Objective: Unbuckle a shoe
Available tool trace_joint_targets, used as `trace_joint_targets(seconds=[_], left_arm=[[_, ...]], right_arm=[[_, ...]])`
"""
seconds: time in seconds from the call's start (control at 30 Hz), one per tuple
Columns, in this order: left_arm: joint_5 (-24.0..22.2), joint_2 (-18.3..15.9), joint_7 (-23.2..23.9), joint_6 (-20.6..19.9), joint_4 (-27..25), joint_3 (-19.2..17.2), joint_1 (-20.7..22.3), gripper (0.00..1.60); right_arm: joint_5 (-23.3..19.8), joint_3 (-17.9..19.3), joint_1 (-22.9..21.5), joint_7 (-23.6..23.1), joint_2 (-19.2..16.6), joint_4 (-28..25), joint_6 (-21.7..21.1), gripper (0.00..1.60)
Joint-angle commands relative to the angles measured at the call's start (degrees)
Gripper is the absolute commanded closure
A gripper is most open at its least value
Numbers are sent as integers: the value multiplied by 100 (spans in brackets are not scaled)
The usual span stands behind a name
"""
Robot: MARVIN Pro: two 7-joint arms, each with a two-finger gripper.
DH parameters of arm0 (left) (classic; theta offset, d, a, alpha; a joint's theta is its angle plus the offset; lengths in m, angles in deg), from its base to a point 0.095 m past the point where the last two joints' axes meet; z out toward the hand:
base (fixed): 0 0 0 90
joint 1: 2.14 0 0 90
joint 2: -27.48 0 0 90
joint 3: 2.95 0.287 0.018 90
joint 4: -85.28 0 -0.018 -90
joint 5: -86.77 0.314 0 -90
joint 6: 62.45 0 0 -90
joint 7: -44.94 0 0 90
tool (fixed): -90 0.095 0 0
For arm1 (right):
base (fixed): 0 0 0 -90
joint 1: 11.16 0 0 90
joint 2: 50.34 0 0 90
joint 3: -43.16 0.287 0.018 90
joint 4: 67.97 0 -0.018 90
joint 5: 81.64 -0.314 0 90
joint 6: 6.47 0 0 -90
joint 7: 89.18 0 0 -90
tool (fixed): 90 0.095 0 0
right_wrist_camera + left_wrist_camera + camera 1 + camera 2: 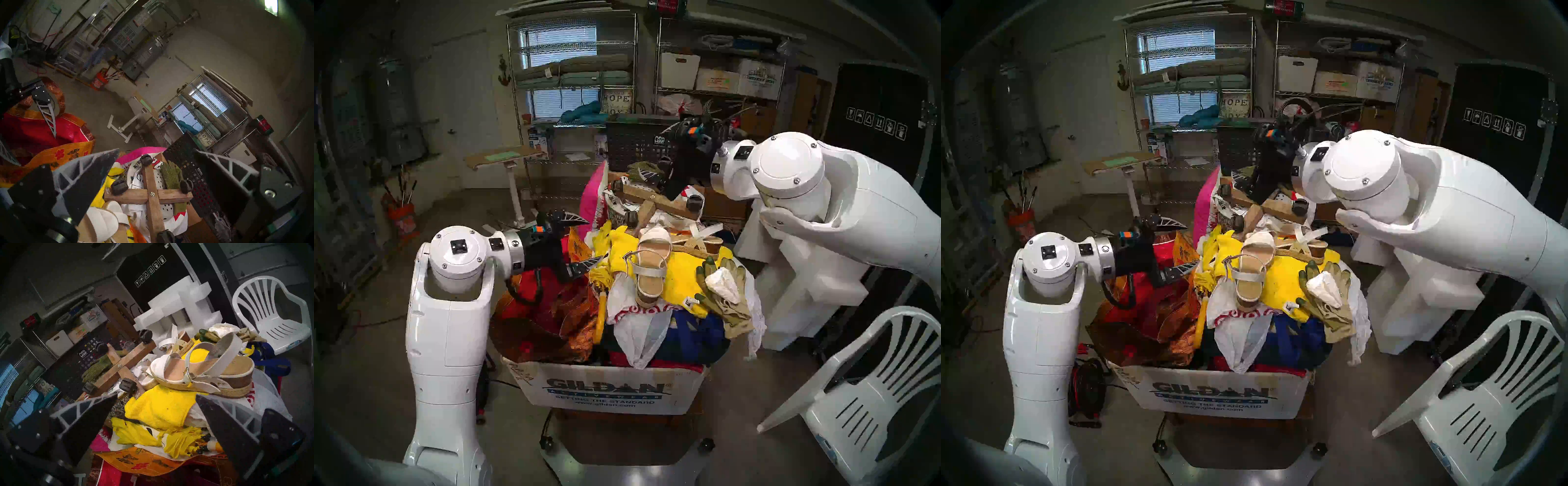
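Cardboard box [612, 390] with the printed word GILDAN stands nearest to the robot, and it is filled over its rim with bags and cloth. On the left side of the pile lies a red and orange bag [548, 315], and the left gripper [583, 242] hangs above it with its two fingers spread wide apart and nothing between them; it points toward the middle of the pile. On top of the pile, on a yellow towel [680, 288], rests the white-strapped sandal [648, 271], upright on its woven sole, with its heel toward the robot and its toe band farther away. In the left wrist view the sandal [200, 372] is just in front of the open fingers but not touching them, and the thin ankle strap is passed through the metal buckle [188, 377], its loose end lying along the sole. To the right of the sandal lies a pair of green work gloves [724, 292] with a white crumpled piece on them. Behind the sandal is the second sandal [700, 241] of the same kind, tilted. Farther back lies a wooden cross with small black wheels [663, 203]. Above this cross is the right gripper [156, 171], also spread open and empty. Behind everything stand wire shelves [572, 85] with boxes.
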Motion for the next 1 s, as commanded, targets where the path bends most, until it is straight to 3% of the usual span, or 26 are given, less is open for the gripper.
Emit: trace_joint_targets(seconds=[0.0,0.43,0.77,0.97], left_arm=[[-39,57,-54,14,-114,-19,46,0],[-27,75,-45,25,-115,-28,46,0],[-21,83,-40,33,-111,-33,47,0],[-18,88,-37,34,-112,-36,47,0]], right_arm=[[33,86,-81,74,13,-30,10,0],[38,90,-76,78,14,-32,7,0],[-676,214,185,484,369,-439,-71,0],[-1227,240,296,921,664,-520,-628,0]])
